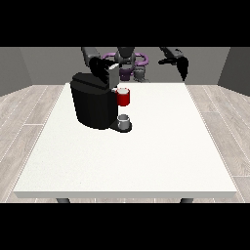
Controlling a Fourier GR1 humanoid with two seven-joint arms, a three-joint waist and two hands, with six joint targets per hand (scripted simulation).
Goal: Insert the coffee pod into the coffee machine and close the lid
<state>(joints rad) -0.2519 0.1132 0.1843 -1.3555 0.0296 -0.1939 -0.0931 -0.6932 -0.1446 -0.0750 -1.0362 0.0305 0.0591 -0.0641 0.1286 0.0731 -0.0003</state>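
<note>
- You have the coffee machine [93, 105] standing on the upper left part of the white table [127, 161], a black body with a red brew head [124, 97] jutting toward the frame's centre.
- Under that red part a small grey cup [124, 118] sits on the machine's base plate, just beside the black body.
- The hand at the view's left [103, 71] is over the machine's top, against a pale grey part that looks like the raised lid [113, 74]; you cannot tell from here whether its fingers are apart or curled.
- The coffee pod does not show plainly; you cannot tell whether it is in that hand or already in the machine.
- The hand at the view's right [182, 66] hangs above the table's far right edge, well apart from the machine, its fingers straight and pointing down, holding nothing.
- Your open room is wide: the whole near half of the table toward the bottom of the frame, and the right half as well, show bare white surface.
- The machine stands near the far edge, so little margin lies on that side, but a clear strip of table lies between it and the left edge.
</note>
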